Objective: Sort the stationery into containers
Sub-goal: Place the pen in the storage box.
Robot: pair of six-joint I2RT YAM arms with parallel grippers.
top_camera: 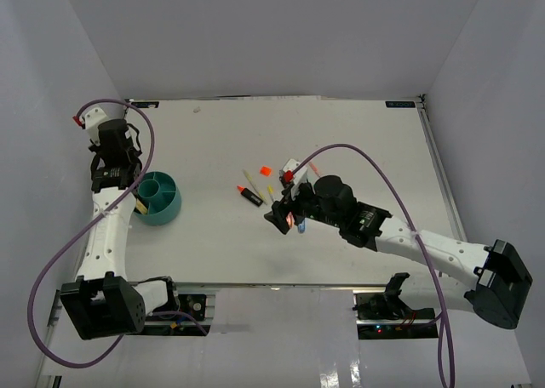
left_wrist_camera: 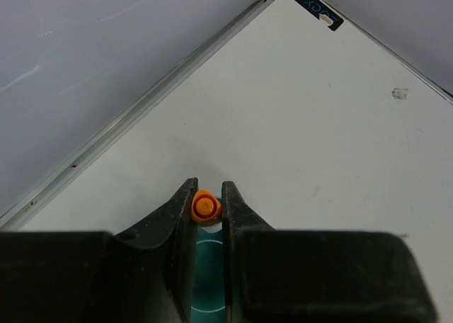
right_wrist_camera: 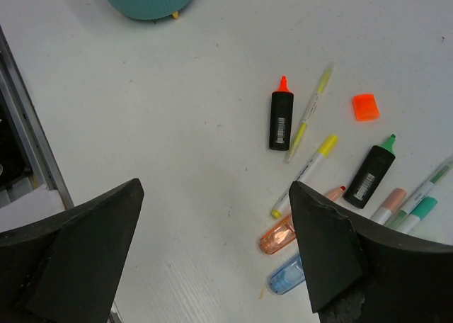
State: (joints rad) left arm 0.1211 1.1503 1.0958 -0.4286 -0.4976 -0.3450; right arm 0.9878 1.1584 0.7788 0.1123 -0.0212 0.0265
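- Our left tool [left_wrist_camera: 208, 193] has its two dark fingers clamped on an orange-ended piece [left_wrist_camera: 204, 207]. We see it end-on as a round, glossy cap, and the fingers hide its body, so we cannot tell what kind it is.
- Just below it, only a narrow strip of the teal tub [left_wrist_camera: 209, 287] shows between the fingers. The tool's black block covers the bottom of that frame.
- The top view shows the tub as round with inner dividers, at middle left of the white worktop [top_camera: 358, 133], with the left tool over its left rim.
- Our right tool [right_wrist_camera: 212, 231] has its matte black fingers wide apart, with nothing between them.
- To the right of centre lie a black marker with an orange tip [right_wrist_camera: 281, 119], a thin yellow pen [right_wrist_camera: 309, 112] just beside it and a small orange square [right_wrist_camera: 365, 107].
- Lower down are a yellow-capped white pen [right_wrist_camera: 306, 174] and a black marker with a green tip [right_wrist_camera: 374, 171].
- A translucent orange piece [right_wrist_camera: 283, 231] and a translucent blue piece [right_wrist_camera: 287, 277] are partly hidden by the right finger.
- The pastel pens [right_wrist_camera: 407, 206] at lower right are partly hidden by the right finger.
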